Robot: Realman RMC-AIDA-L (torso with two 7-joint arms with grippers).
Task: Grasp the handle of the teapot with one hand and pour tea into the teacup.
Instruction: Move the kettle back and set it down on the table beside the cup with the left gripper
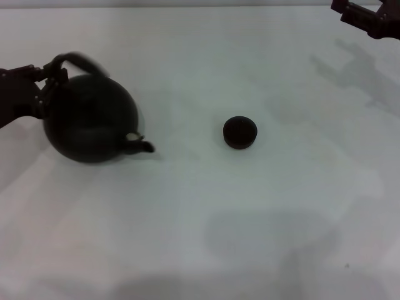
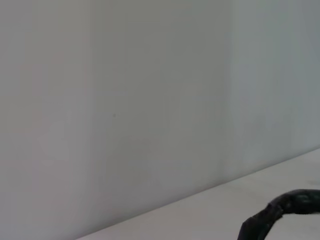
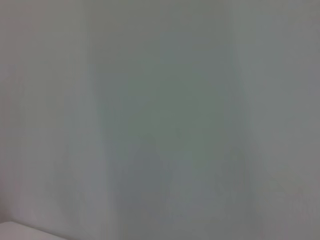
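At the left edge of the head view we see the left gripper reaching in level from the frame's side, its fingers clamped on the handle where the arch meets the pot. The teapot sits just right of the gripper, tipped, its spout pointing right and down toward the teacup, which stands well apart at centre on the white table. The right gripper hangs in the upper right corner; its fingers are open.
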